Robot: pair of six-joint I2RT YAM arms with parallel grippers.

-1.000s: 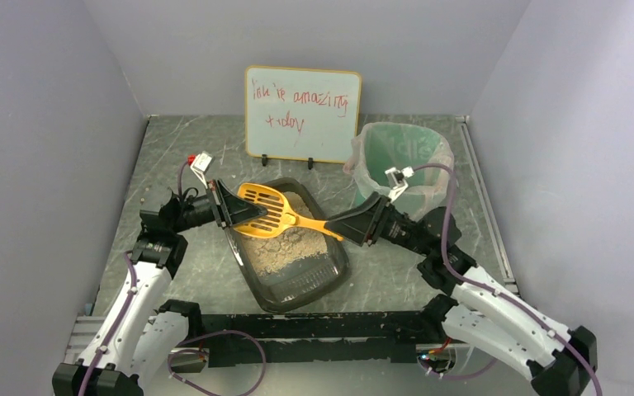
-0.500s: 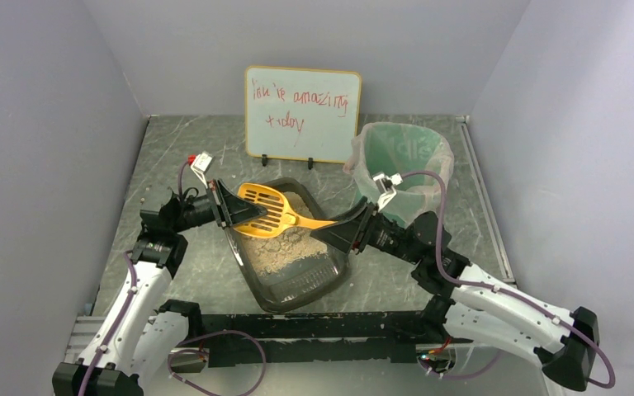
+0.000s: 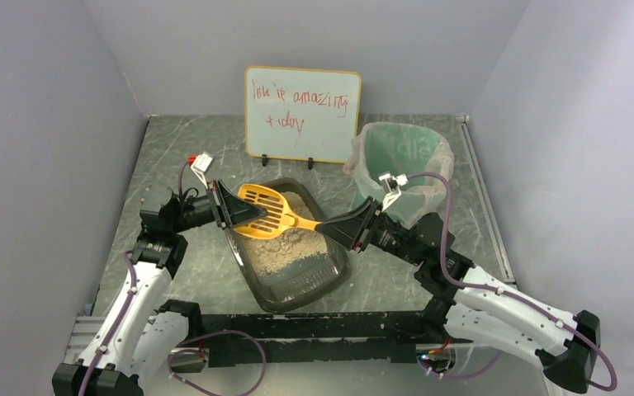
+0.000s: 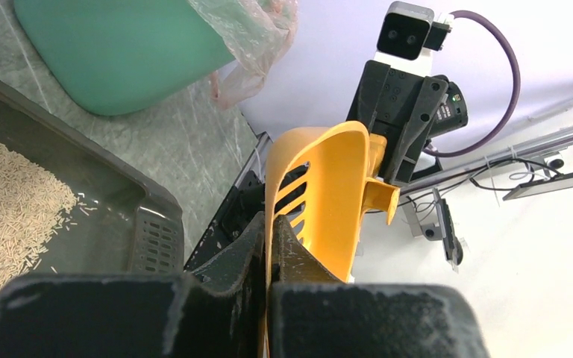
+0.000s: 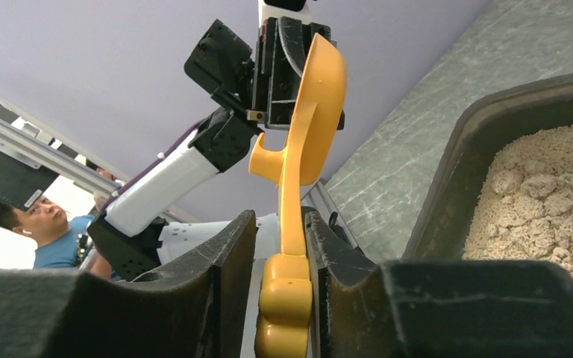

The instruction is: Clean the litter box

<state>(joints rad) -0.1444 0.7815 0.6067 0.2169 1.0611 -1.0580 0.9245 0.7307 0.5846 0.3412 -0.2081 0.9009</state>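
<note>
Left tool pinching scoop, right tool flanking handle, gap only wrist-visible

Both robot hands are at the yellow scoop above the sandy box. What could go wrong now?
1. The right pincer has its fingers either side of the handle, with a gap on one side. If the left pincer lets go too early, the scoop could drop into the litter box.
2. If both pull at once, the scoop might twist or slip, since the left pincer pinches only its thin rim.
</note>
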